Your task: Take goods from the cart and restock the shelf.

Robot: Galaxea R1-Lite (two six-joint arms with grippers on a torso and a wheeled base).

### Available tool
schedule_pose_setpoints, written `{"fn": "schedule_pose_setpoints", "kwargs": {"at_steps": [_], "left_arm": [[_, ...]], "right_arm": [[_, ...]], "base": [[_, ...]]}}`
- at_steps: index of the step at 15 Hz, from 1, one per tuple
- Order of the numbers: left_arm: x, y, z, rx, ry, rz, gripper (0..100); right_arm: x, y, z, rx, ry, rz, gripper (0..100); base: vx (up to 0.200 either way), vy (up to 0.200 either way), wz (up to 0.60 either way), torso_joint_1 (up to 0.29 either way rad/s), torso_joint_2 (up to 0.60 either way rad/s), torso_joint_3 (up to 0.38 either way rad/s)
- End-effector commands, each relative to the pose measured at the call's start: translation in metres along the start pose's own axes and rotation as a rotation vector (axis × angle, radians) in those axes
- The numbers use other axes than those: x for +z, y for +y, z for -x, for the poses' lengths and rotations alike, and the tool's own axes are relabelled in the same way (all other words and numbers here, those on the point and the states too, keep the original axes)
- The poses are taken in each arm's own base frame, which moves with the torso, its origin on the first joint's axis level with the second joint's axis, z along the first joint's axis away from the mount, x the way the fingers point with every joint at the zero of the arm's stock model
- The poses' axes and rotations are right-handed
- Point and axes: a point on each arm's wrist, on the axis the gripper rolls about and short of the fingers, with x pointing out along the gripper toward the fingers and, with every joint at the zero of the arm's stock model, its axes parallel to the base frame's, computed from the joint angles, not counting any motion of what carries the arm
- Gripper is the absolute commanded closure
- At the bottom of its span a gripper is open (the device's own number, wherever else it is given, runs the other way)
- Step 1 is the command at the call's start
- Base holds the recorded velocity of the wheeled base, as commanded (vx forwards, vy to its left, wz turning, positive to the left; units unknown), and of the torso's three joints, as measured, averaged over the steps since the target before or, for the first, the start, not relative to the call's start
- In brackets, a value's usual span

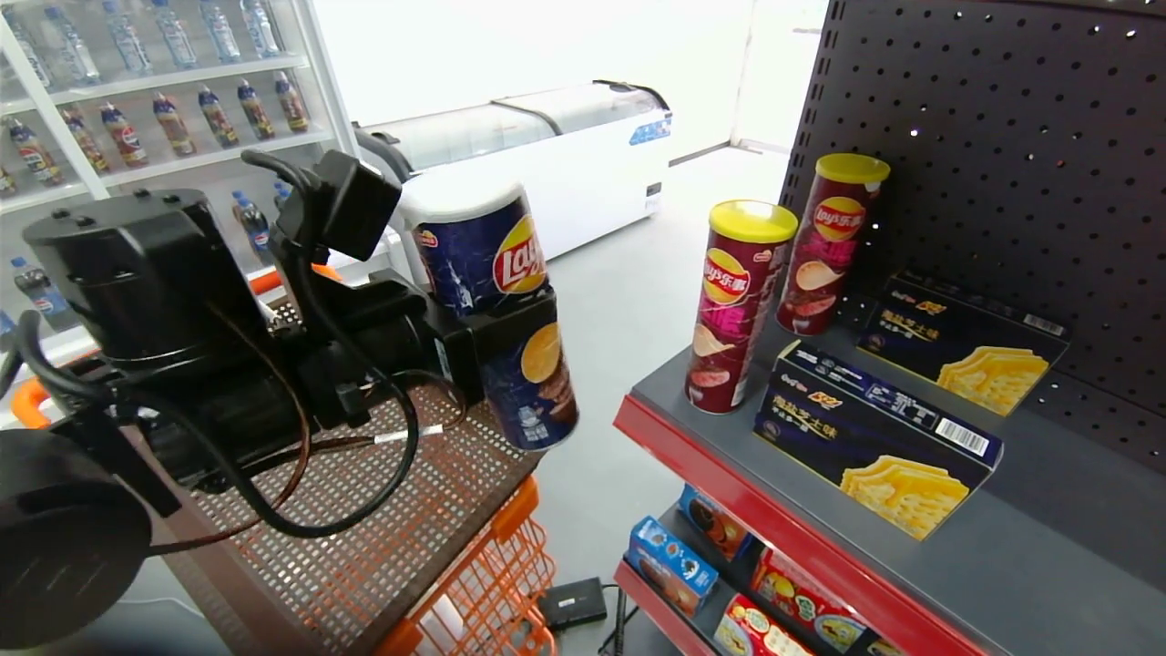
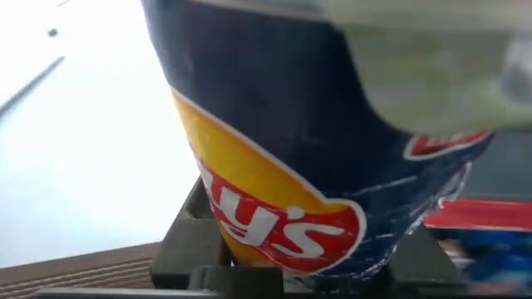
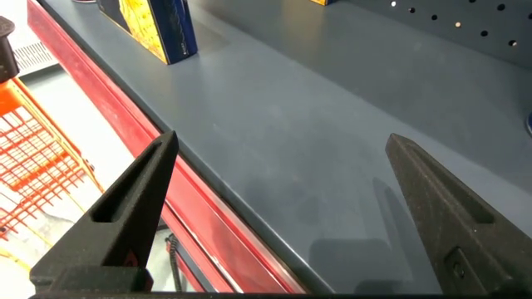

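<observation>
Left gripper: the left gripper (image 1: pixel 510 339) is closed around the middle of a blue chips can (image 1: pixel 478 251), left of centre in the head view.
Blue chips can: it is in the air, leaned a little, with the white lid up. It hangs over the corner of the cart (image 1: pixel 401 528) and is apart from the shelf (image 1: pixel 1048 510).
Left wrist view: here the can's side is very close, with the yellow and red label, and a black pad presses on each side of it.
Right gripper: the right gripper (image 3: pixel 281 139) is wide open with nothing between its two dark fingers (image 3: pixel 133 208). It hangs above a bare grey part of the shelf.
Right wrist view: it also gives the red front edge of the shelf, one box at the upper left and the orange basket of the cart at the left edge.
Shelf, head view: it lies at the right. Two maroon cans (image 1: pixel 738 305) with yellow lids stand upright near its left end, and two dark boxes (image 1: pixel 874 437) stand just beside them.
Lower shelf: small packs (image 1: pixel 669 565) lie under the red edge.
Background: a white freezer (image 1: pixel 547 155) and a rack of bottles (image 1: pixel 137 91) are at the upper left.
</observation>
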Motion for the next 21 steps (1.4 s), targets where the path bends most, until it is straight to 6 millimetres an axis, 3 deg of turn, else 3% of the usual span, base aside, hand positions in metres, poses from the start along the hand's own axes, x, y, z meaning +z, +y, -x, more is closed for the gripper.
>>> {"fn": "schedule_pose_setpoints", "kwargs": {"at_steps": [1, 3, 6, 10, 16, 21], "left_arm": [[0.020, -0.027, 0.020, -0.072, -0.036, 0.019, 100], [0.016, -0.037, 0.030, -0.107, -0.008, 0.030, 100], [0.016, -0.049, 0.029, -0.148, -0.006, 0.034, 100], [0.010, -0.053, 0.032, -0.220, 0.010, 0.037, 100], [-0.016, -0.065, 0.047, -0.284, 0.103, 0.066, 100], [-0.020, -0.081, 0.043, -0.357, 0.124, 0.073, 100]], "right_arm": [[0.000, 0.000, 0.000, 0.001, 0.001, 0.000, 0], [0.000, 0.000, 0.000, 0.001, 0.001, 0.000, 0], [0.000, 0.000, 0.000, 0.001, 0.001, 0.000, 0], [0.000, 0.000, 0.000, 0.001, 0.001, 0.000, 0], [0.000, 0.000, 0.000, 0.001, 0.001, 0.000, 0], [0.000, 0.000, 0.000, 0.001, 0.001, 0.000, 0]], "base": [[0.000, 0.000, 0.00, 0.000, 0.00, 0.000], [0.000, 0.000, 0.00, 0.000, 0.00, 0.000], [0.000, 0.000, 0.00, 0.000, 0.00, 0.000], [0.000, 0.000, 0.00, 0.000, 0.00, 0.000], [0.000, 0.000, 0.00, 0.000, 0.00, 0.000], [0.000, 0.000, 0.00, 0.000, 0.00, 0.000]]}}
